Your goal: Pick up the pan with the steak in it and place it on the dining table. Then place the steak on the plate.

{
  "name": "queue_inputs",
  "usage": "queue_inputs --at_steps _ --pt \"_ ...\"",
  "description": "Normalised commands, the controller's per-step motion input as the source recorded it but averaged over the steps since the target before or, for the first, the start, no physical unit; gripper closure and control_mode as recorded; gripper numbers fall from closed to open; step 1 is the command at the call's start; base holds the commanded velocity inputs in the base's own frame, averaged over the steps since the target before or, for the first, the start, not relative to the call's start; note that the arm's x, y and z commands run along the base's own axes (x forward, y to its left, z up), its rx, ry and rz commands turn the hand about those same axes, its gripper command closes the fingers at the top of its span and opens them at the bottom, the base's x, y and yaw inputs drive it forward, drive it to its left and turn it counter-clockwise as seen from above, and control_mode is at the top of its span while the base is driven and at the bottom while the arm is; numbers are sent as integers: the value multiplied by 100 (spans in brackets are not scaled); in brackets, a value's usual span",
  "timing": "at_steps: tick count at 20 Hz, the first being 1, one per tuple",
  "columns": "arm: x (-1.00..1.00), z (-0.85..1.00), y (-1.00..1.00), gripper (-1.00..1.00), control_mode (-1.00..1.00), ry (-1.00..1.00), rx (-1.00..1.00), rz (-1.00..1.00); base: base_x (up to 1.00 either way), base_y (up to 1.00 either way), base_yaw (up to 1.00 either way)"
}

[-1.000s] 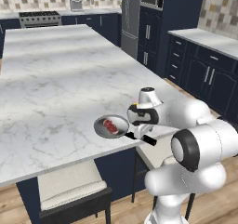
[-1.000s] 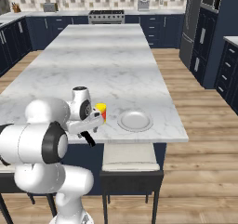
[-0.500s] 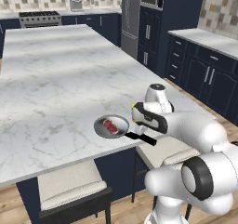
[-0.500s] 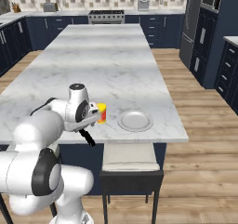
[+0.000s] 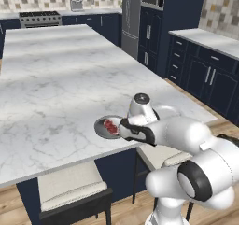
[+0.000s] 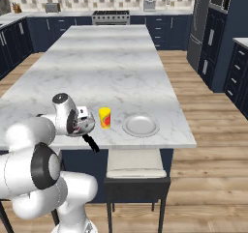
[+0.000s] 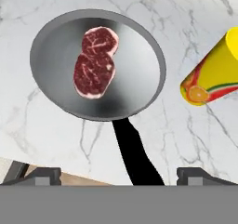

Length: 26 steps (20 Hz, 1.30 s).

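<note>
Change: since a second ago the arm (image 5: 186,133) has swung lower and further over the near edge of the table (image 5: 51,79), so the pincer (image 7: 118,174) now hangs above the pan's handle; pan, cup and plate lie as they did
Pincer: spread wide, one dark fingertip (image 7: 44,175) on each side of the handle (image 7: 132,155); nothing held; no touch that can be seen
Pan (image 7: 135,65): flat on the table, close to its near edge; handle juts out past that edge toward the robot
Steak (image 7: 95,62): lies flat inside the pan, about in the middle
Cup (image 6: 104,117): yellow, upright on the table near the near edge, between pan and plate; just beside the pan's rim, apart from it
Plate (image 6: 140,125): white, bare, near the near edge, closer to the table's near right corner; well apart from the pan
Stools (image 5: 70,191): two pale-cushioned seats tucked under the near edge
</note>
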Motion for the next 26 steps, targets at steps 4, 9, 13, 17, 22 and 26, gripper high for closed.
queue_inputs --at_steps 4,9,13,17,22,26 --pt "66 0 42 -100 -100 -2 1 -19 0 0 0" --pt "52 0 24 -100 -100 1 4 -11 0 0 0" --pt "0 -1 2 -100 -100 1 3 0 0 0 0" --pt "7 -13 12 -100 -100 2 8 -1 0 0 0" --pt "4 -10 5 -100 -100 2 5 -1 0 0 0" --pt "2 -10 0 -100 -100 0 2 0 0 0 0"
